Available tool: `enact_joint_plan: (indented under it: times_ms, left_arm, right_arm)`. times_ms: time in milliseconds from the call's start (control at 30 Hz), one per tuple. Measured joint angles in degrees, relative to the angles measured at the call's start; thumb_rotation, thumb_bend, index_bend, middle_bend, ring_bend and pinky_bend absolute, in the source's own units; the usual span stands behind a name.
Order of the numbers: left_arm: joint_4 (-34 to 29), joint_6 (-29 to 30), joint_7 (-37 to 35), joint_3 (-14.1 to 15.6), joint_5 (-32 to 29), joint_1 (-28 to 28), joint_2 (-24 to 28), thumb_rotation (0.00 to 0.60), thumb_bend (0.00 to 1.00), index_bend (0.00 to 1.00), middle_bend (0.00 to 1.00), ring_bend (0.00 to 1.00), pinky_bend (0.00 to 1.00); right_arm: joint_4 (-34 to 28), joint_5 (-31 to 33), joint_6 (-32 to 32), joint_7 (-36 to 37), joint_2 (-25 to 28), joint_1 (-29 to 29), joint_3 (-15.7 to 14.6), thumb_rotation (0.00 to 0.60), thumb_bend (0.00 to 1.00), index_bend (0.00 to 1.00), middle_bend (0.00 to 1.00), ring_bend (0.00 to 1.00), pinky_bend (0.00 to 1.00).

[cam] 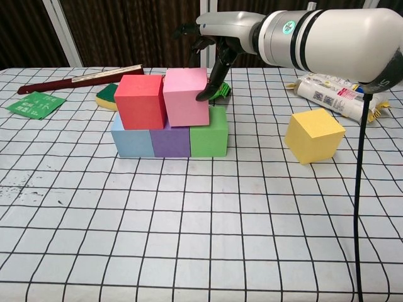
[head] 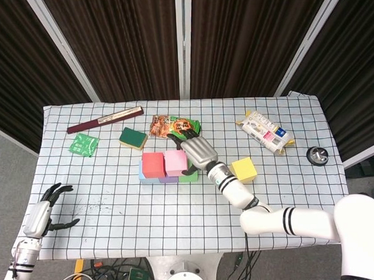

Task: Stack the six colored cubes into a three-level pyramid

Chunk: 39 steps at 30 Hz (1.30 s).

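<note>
Blue (cam: 131, 141), purple (cam: 170, 139) and green (cam: 209, 132) cubes stand in a row on the checked tablecloth. On top of them sit a red cube (cam: 140, 100) and a pink cube (cam: 184, 97), side by side. My right hand (cam: 227, 28) hovers over the pink cube's far right corner with fingers spread; one fingertip (cam: 204, 95) is at its front face, near the right edge. The yellow cube (cam: 313, 134) lies alone on the table to the right of the stack. My left hand (head: 45, 209) hovers over the table's near left corner, fingers apart and holding nothing.
Behind the stack lie a snack packet (head: 174, 125), a green sponge (head: 132, 137), a green sachet (head: 83, 144) and a long dark red box (head: 105, 120). A white food package (head: 265, 132) and a small black round object (head: 316, 155) sit at the right.
</note>
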Motion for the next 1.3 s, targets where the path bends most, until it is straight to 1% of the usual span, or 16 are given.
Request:
enact_joint_plan:
  times_ms: [233,767,1300]
  left_arm:
    - [0.1,-0.2,0.0,0.1,0.1,-0.1,-0.1,0.600,0.00,0.19,0.22,0.06,0.09]
    - [-0.2,-0.9,0.6,0.5,0.3,-0.3,0.0,0.600,0.00,0.19,0.22,0.06,0.09]
    - [-0.4,-1.0,0.8,0.8,0.5,-0.4,-0.1,0.600,0.00,0.19,0.22,0.06,0.09]
  right_arm:
    - [0.5,-0.3,-0.2,1.2,-0.1,-0.4,0.1,0.600,0.14,0.00,0.44,0.02,0.00]
    - [1.6,-3.7,-1.6,4.7,-0.1,-1.4,0.3,0.600,0.14,0.00,0.44,0.02,0.00]
    - [2.6,-4.6,-2.3,5.1,-0.7,-1.1,0.1,0.600,0.14,0.00,0.44,0.02,0.00]
